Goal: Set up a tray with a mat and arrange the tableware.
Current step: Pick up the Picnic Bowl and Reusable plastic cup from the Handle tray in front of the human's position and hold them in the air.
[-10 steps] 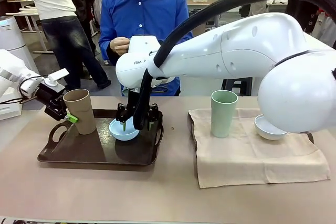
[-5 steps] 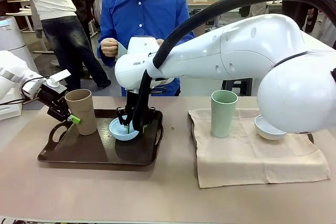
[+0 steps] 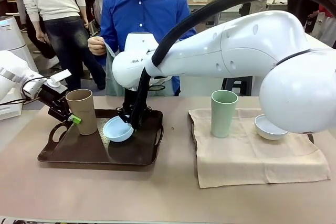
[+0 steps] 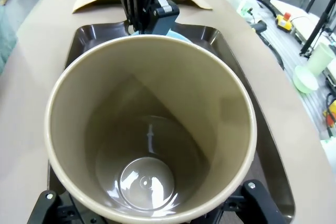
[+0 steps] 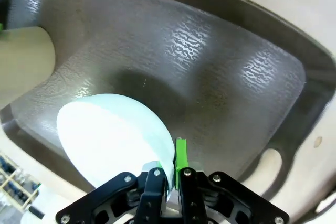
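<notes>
Over the middle of the tray (image 3: 149,157), the right hand (image 3: 130,122) pinches the tilted blue bowl (image 3: 116,129) by its rim; the mat (image 3: 252,161) lies to its right over a second tray. At the tray's left end, the left hand (image 3: 73,118) grips the tan tumbler (image 3: 82,109).

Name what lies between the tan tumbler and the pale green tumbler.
In the front view: the light blue bowl, tilted in the right pincer over the tray.

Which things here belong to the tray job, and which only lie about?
Job: tray, cloth mat, tan cup, blue bowl, green cup, white bowl.
Lying about: white appliance at the far left, red button box.
</notes>
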